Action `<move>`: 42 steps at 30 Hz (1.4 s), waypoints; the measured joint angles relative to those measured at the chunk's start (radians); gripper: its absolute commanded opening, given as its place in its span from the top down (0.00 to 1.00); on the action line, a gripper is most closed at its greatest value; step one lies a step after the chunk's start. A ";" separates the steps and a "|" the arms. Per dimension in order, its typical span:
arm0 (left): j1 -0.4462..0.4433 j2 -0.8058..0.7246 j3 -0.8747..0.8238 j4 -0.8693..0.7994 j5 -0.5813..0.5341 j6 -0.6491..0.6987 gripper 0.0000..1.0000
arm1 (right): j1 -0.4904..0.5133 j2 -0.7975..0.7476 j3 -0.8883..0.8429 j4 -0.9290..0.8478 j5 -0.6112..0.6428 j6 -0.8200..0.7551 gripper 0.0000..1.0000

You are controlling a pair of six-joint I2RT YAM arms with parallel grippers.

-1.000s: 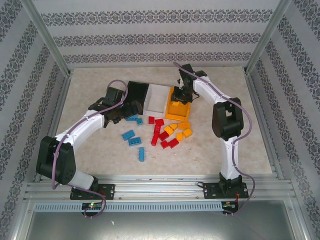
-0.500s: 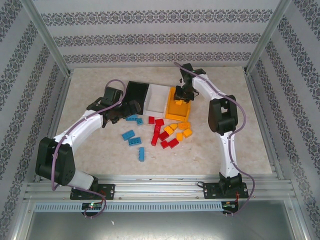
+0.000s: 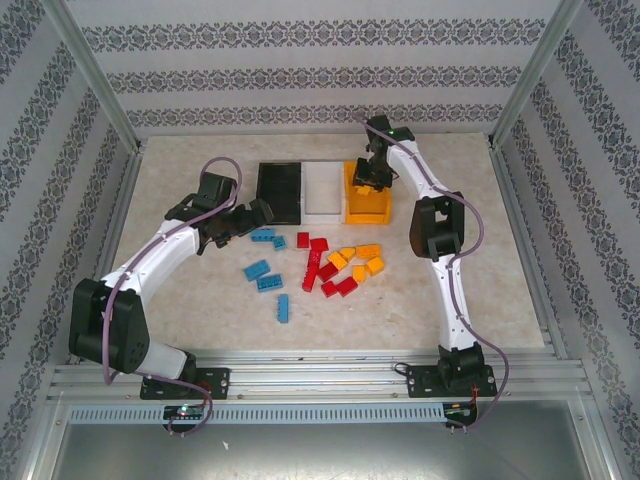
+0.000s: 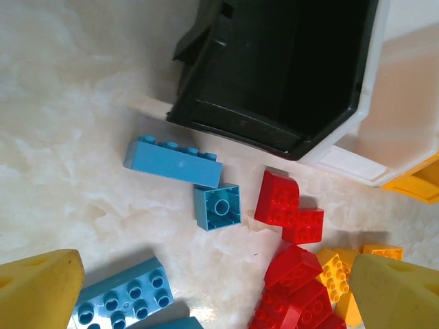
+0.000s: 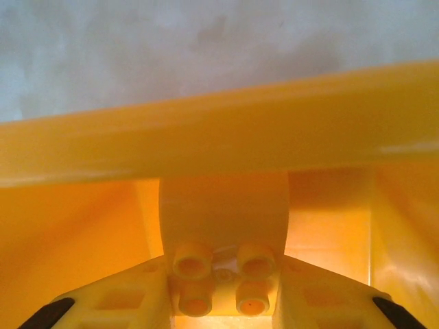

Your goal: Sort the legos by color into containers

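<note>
- Top view: the black bin [image 3: 280, 192], white bin [image 3: 325, 188] and orange-yellow bin [image 3: 368, 208] are set in a row on the bench [image 3: 480, 280]. Blue legos [image 3: 266, 275], red legos [image 3: 322, 268] and orange-yellow legos [image 3: 362, 260] are scattered just in front of them. The left end effector [image 3: 255, 215] is placed beside the black bin's near corner. The right end effector [image 3: 372, 182] is positioned at the orange-yellow bin.
- Left wrist view: the fingertips [image 4: 34, 291] are spread wide above blue and red legos, and nothing is held.
- Right wrist view: an orange-yellow brick [image 5: 223, 274] is gripped between the right fingers, inside the orange-yellow bin.
</note>
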 measured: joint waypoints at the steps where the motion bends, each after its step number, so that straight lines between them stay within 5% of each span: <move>1: 0.003 0.000 0.002 -0.005 0.003 0.003 0.00 | -0.003 0.002 0.007 -0.001 0.000 0.000 0.57; 7: 0.014 0.018 0.031 -0.011 0.021 0.015 0.00 | -0.002 -0.002 0.017 -0.010 0.025 -0.020 0.39; 20: 0.014 0.115 0.047 0.044 0.070 0.000 0.00 | -0.002 -0.162 -0.151 -0.019 0.042 -0.021 0.35; 25: 0.014 0.137 0.066 0.081 0.082 -0.013 0.00 | 0.006 -0.255 -0.242 -0.022 0.036 -0.035 0.37; 32: 0.014 0.151 0.076 0.103 0.085 -0.019 0.00 | 0.019 -0.278 -0.299 -0.006 0.002 -0.052 0.57; 42: 0.014 0.115 0.039 0.105 0.080 -0.021 0.00 | 0.024 -0.279 -0.291 0.000 -0.017 -0.053 0.53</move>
